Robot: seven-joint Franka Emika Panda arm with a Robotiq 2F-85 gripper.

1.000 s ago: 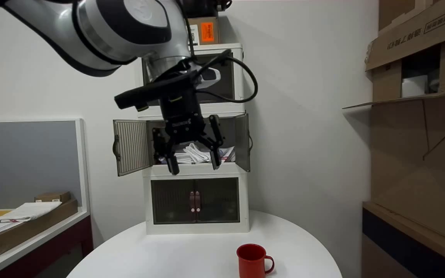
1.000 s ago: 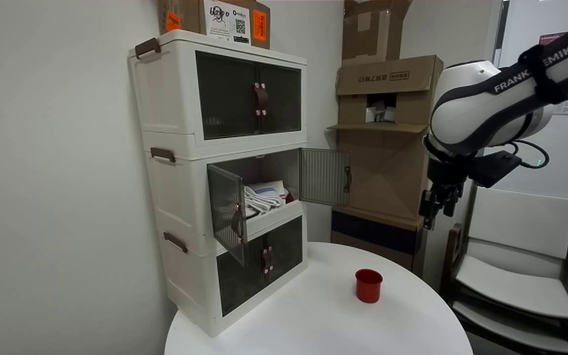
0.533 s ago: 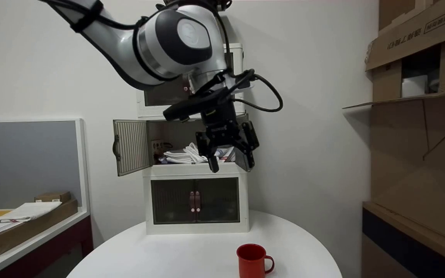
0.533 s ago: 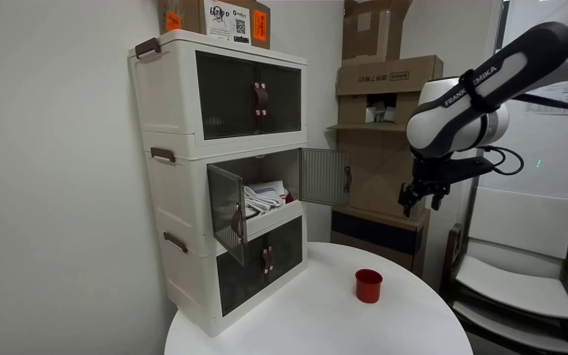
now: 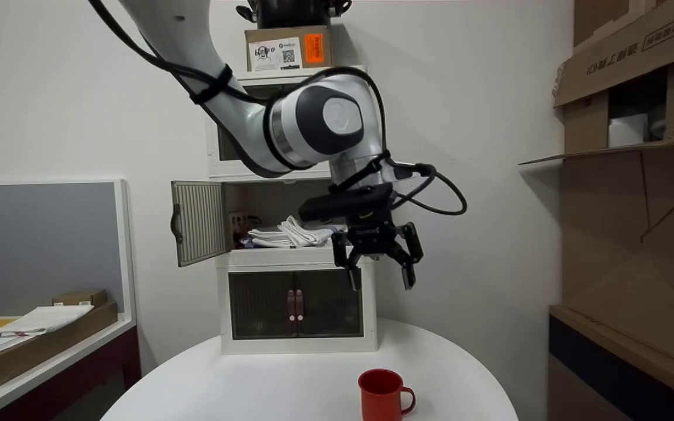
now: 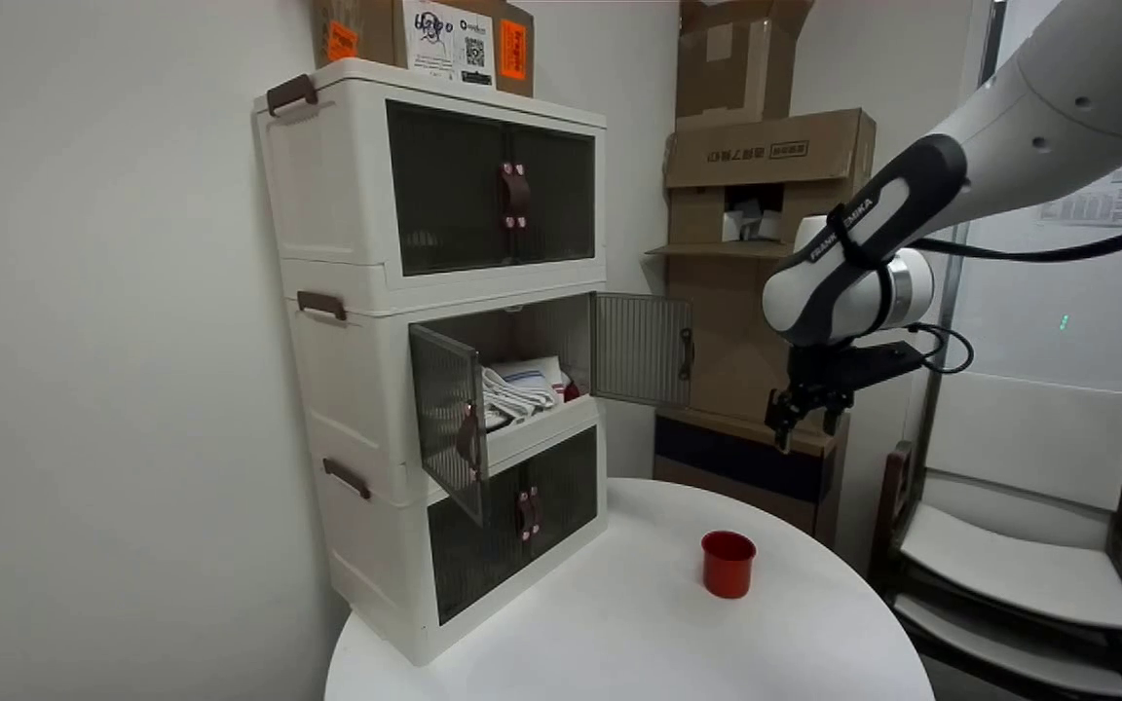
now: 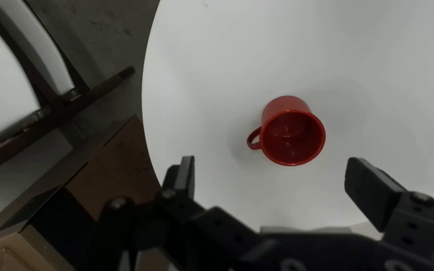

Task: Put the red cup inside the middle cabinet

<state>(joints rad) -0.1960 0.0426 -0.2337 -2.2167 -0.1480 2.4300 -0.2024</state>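
The wide-spread, empty pincer (image 5: 382, 285) is now brought lower, toward the red mug (image 5: 381, 402) below it; grasping is presumably being prepared.

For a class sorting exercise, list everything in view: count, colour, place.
middle cabinet: one, white, mid-stack, doors open
other cabinets: two, white, above and below it
cloths: several, mostly white, inside middle cabinet
table: one, white, beneath cabinets
red cup: one, red, on table
cardboard boxes: several, brown, near walls
pot-like object: one, black, atop a box
chairs: at least two, white and brown, beside table
desk: one, white and maroon, beside wall
panel: one, grey, above desk
arm: one, white and black, above table height
fingers: two, black, arm's end, apart
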